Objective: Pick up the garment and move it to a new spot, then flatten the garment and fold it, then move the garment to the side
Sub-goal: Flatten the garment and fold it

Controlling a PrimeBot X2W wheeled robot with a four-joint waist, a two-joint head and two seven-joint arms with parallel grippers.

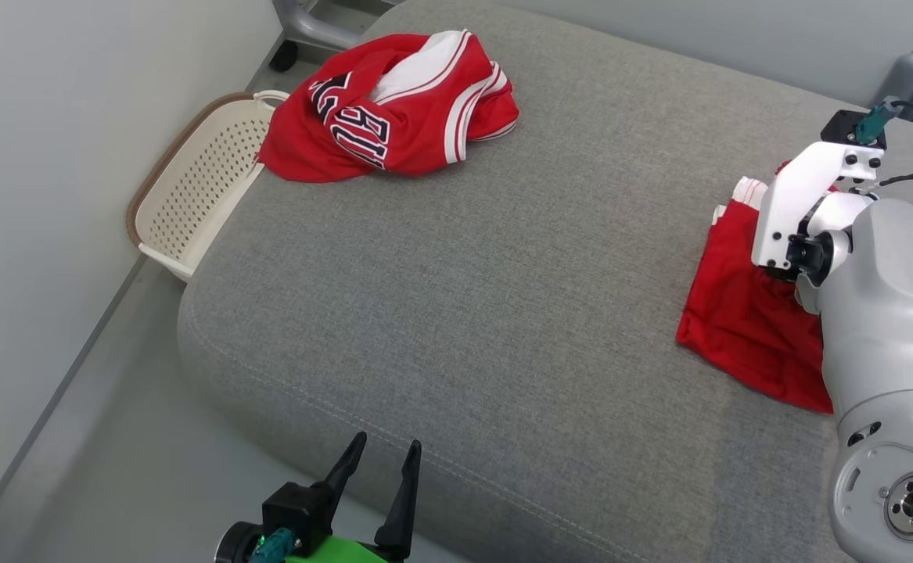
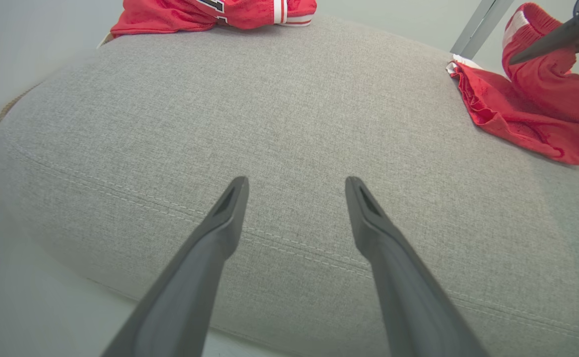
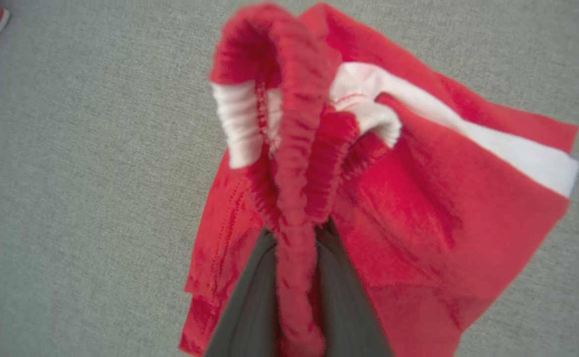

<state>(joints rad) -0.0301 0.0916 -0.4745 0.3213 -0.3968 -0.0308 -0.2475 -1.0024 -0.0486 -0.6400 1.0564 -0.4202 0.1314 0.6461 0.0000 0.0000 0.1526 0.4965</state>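
A wide grey cushion [image 1: 456, 297] fills the scene. A crumpled red jersey [image 1: 393, 109] lies at its far left corner, above a cream basket [image 1: 198, 188] on the floor. The red shorts [image 1: 738, 313] lie bunched near the cushion's right edge. Judging by this, only the pick-up is under way; moving, flattening, folding and setting aside are all left. The right gripper [image 3: 294, 233] is clenched on the shorts' elastic waistband [image 3: 294, 148], which rises between its 2 fingers while the rest drapes onto the cushion. The left gripper [image 1: 388, 440] hangs released, well apart.
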